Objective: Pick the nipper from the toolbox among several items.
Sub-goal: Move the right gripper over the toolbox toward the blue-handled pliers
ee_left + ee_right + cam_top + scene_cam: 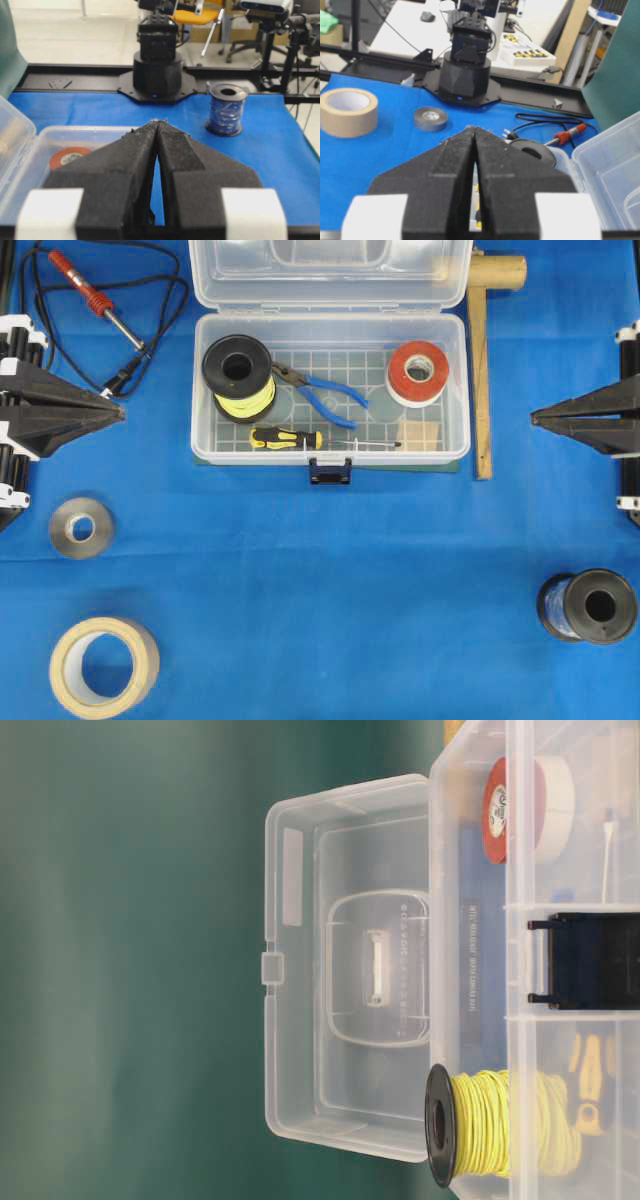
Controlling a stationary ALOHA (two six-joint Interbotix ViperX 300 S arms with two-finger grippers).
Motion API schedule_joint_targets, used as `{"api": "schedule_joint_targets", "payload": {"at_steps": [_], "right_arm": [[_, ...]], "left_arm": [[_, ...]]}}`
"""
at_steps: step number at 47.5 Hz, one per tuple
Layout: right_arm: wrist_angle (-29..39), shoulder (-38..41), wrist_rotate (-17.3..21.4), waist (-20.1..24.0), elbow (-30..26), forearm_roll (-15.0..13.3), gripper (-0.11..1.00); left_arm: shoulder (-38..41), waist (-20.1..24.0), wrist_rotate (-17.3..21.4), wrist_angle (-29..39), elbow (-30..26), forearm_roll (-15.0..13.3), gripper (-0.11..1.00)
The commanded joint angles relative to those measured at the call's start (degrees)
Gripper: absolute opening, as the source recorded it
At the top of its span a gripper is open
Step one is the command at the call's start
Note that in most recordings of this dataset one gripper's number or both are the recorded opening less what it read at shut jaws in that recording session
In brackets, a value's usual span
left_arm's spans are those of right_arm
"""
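I wait at either side of the blue cloth with nothing in hand: my left gripper [118, 412] and my right gripper [536, 419] both have their black foam fingertips pressed together, points aimed inward at the clear translucent plastic toolbox [330, 454], whose hinged lid is thrown back so the contents lie open from above. The nipper [318, 388], small long-nose pliers with dark jaws and curved blue handles, lies flat on the grid floor near the middle of the box, its tips just beside the black spool of yellow wire [238, 377] and its handles splayed toward the red-and-white tape roll [417, 372]; the black-and-yellow-handled screwdriver [300, 439] lies along the front wall, just in front of it. I judge the nipper is reachable from straight above, though the spool crowds its jaw end. From my wrist cameras the nipper is hidden behind my own fingers, and in the table-level view I cannot make it out through the cloudy plastic. Outside the box, the rolls of tape [104, 666] and a red-handled soldering iron [98, 302] are well apart from it.
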Motion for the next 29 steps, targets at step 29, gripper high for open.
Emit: {"api": "schedule_joint_targets", "payload": {"at_steps": [29], "right_arm": [[34.7, 31.7, 1.8, -13.4, -30.9, -0.5, 0.0]], "left_arm": [[0.8, -0.4, -0.5, 0.6, -0.9, -1.9, 0.0]]}}
